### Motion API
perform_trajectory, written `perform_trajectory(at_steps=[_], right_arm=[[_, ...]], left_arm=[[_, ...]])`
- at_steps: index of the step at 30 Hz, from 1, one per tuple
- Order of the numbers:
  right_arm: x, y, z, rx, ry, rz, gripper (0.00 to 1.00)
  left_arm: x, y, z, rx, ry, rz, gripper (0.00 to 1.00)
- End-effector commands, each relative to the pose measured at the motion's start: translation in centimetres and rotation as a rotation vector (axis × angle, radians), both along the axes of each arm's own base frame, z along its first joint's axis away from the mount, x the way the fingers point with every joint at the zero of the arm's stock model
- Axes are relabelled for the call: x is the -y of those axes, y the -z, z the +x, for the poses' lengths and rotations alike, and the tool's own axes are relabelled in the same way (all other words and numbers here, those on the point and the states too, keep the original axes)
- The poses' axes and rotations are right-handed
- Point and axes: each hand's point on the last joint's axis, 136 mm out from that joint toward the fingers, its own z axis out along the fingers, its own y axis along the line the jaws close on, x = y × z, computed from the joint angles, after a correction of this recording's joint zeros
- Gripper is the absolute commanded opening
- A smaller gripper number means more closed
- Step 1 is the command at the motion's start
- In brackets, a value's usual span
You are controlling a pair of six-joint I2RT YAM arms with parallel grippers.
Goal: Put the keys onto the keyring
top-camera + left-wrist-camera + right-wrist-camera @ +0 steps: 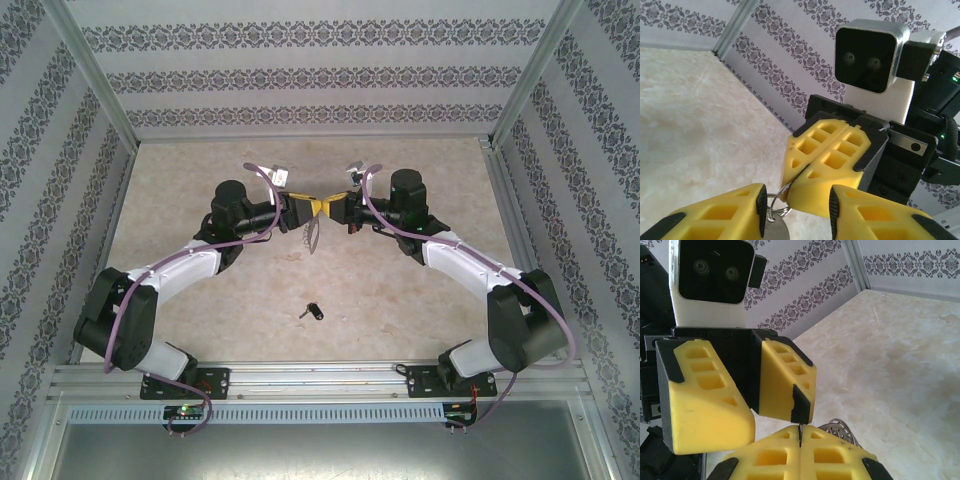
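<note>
Nearest my bases, the key (312, 312) lies on the table (420, 300) at lower ctr of the top view. It's tiny & dark, on its own, well apart from both grippers; too small to tell more. Further up the frame my two arms bend inward & meet tip to tip at upper ctr. My right gripper (800, 450) is closed tight. Its yellow fingers press together at the bottom of the right wrist cam, w/ a thin bit of the keyring (310, 233) wire pinched in the seam. A curved silver piece of the ring pokes out just right of the tips. My left gripper (796, 202) is open, gripping nothing. Its two yellow fingers sit wide apart at the bottom of the left wrist cam. The ring's wire loops & a flat silver bit sit in that gap, close against the left-hand finger; can't tell if they touch it. In the same cam the closed right fingers sit just above, at ctr frame, nipping the wire at their tips. From the top, the keyring hangs just below the yellow tips. Farthest back is the patterned wall (300, 80) across the top of frame, w/ metal posts in both upper corners.
</note>
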Motion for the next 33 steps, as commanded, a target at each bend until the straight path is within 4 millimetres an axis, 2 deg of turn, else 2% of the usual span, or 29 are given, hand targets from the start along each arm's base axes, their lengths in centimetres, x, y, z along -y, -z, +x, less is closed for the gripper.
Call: perform_trajectory(at_steps=[1, 6, 11, 15, 18, 28, 33], right_arm=[[-0.4, -1.7, 0.1, 0.053, -0.023, 0.036, 0.0], [-0.3, -1.6, 0.2, 0.05, -0.02, 0.036, 0.0], [-0.2, -1.6, 0.1, 0.049, -0.017, 0.035, 0.0], [-0.1, -1.7, 0.2, 0.048, -0.015, 0.036, 0.0], [-0.1, -1.8, 0.3, 0.052, -0.014, 0.038, 0.0], [0.1, -1.5, 0.9, 0.037, 0.002, 0.037, 0.0], [0.1, -1.5, 0.9, 0.037, 0.002, 0.041, 0.0]], left_arm=[[1.0, -1.7, -0.6, 0.055, 0.054, -0.046, 0.37], [1.2, -1.6, -0.8, 0.051, 0.07, -0.053, 0.33], [0.6, -1.6, -0.5, 0.075, 0.012, -0.035, 0.36], [0.8, -2.0, -0.9, 0.077, 0.045, -0.042, 0.35], [1.1, -2.0, -1.1, 0.073, 0.071, -0.06, 0.31], [1.3, -2.2, -1.7, 0.081, 0.116, -0.095, 0.06], [1.4, -1.9, -1.7, 0.081, 0.112, -0.081, 0.01]])
